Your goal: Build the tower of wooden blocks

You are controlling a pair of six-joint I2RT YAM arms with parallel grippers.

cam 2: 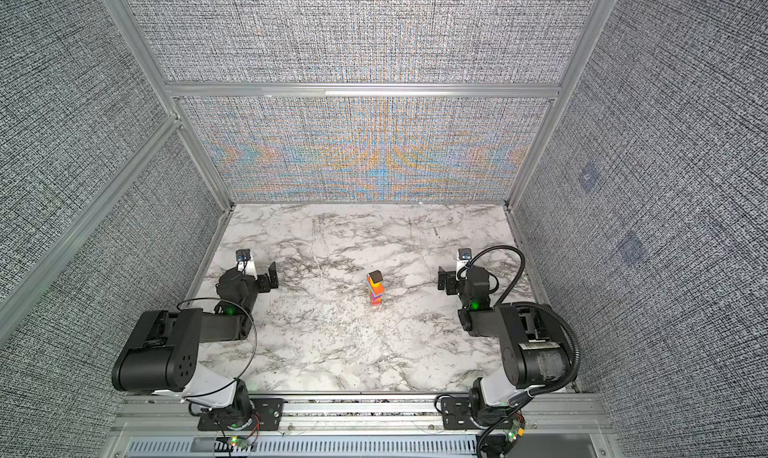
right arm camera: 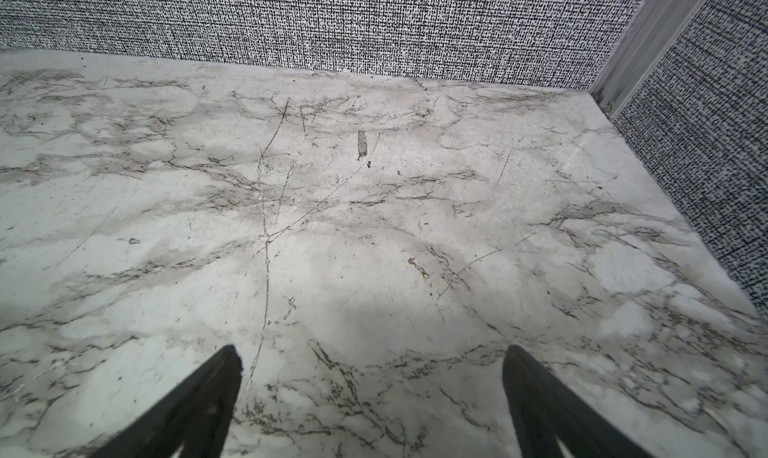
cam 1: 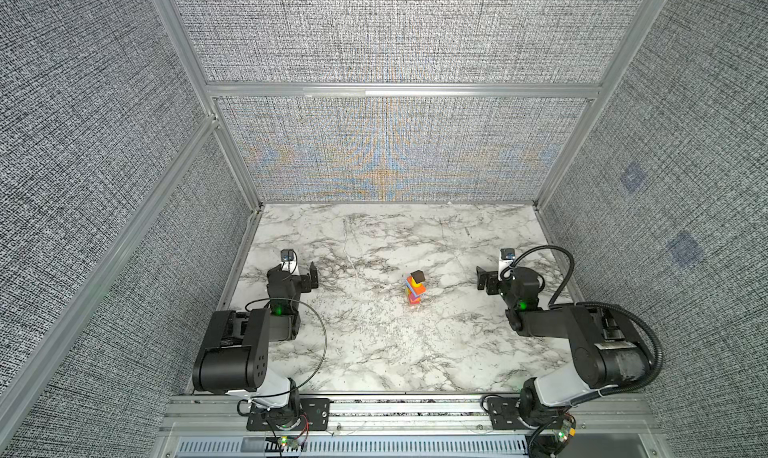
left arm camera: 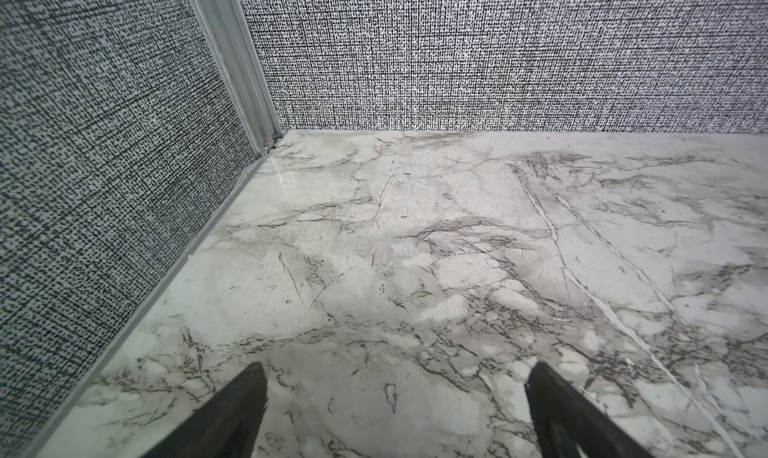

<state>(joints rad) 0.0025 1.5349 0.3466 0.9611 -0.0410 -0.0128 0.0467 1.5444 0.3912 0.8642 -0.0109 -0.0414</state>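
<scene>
You cannot separate blocks (cam 1: 413,300) low in the tower (cam 1: 417,286); wrist views crop the left pincer (left arm camera: 397,368) and right pincer (right arm camera: 370,350).

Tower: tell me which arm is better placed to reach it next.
Right, probably. In both top views the right pincer stands nearer the tower than the left pincer does. Both are open and empty, and neither wrist view shows the tower.

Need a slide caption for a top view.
Tower stands on the table, left gripper and right gripper open, well clear of it.
</scene>
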